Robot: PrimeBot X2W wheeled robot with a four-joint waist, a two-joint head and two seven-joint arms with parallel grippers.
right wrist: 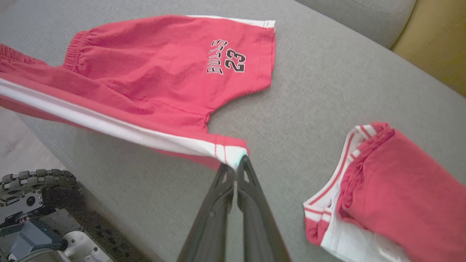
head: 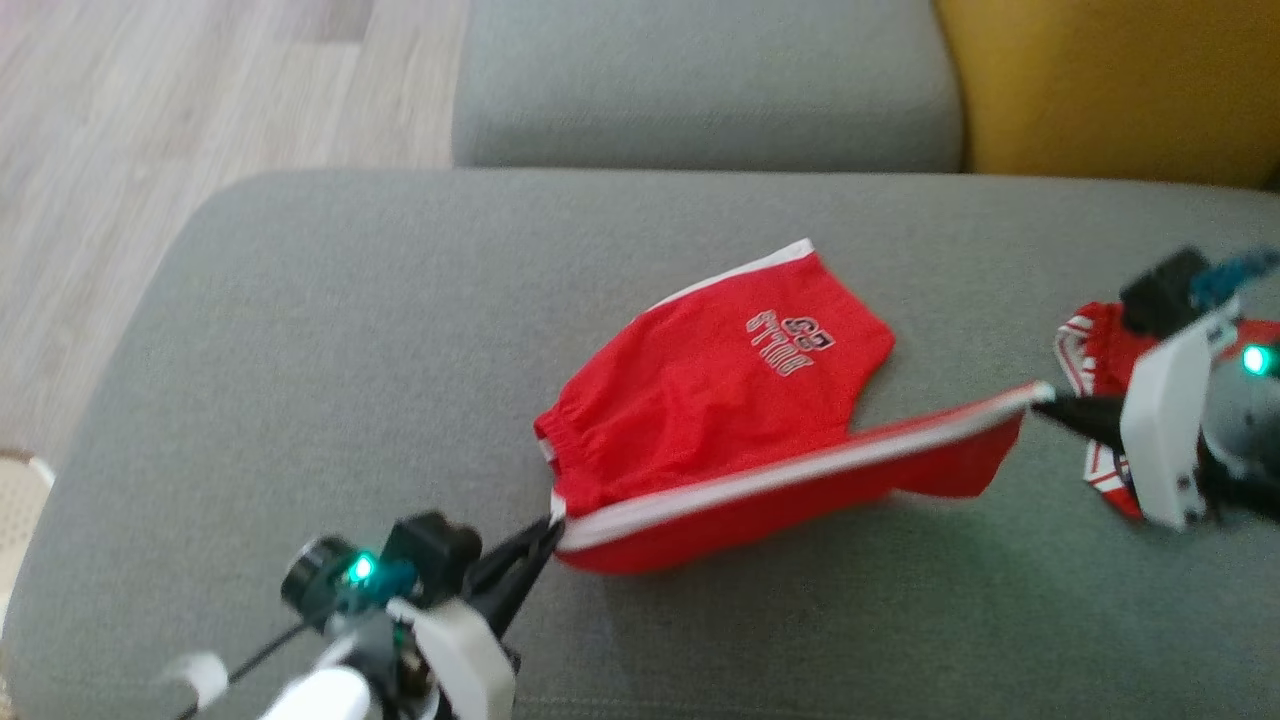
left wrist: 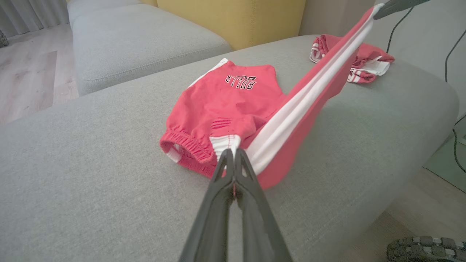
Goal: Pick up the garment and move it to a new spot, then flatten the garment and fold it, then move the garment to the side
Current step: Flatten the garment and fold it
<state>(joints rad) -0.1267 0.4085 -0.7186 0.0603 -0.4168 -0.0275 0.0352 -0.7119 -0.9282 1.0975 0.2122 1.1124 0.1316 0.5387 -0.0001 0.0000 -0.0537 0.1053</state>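
Red shorts (head: 715, 400) with white side stripes and a "BULLS 23" print lie partly on the grey sofa seat (head: 400, 330). The near leg is lifted and stretched taut between both grippers. My left gripper (head: 553, 523) is shut on the waistband corner (left wrist: 226, 142) of the shorts (left wrist: 233, 105). My right gripper (head: 1042, 397) is shut on the hem corner (right wrist: 233, 154) of the shorts (right wrist: 160, 72). The far leg with the print rests flat on the cushion. The left gripper (left wrist: 233, 152) and right gripper (right wrist: 236, 168) show their fingers pressed together on cloth.
A second red and white garment (head: 1095, 350) (right wrist: 382, 189) lies bunched at the right of the seat, under my right arm. A grey cushion (head: 700, 80) and a yellow cushion (head: 1110, 80) stand behind. Wooden floor (head: 150, 150) lies to the left; the robot's base (right wrist: 32, 214) is below the seat edge.
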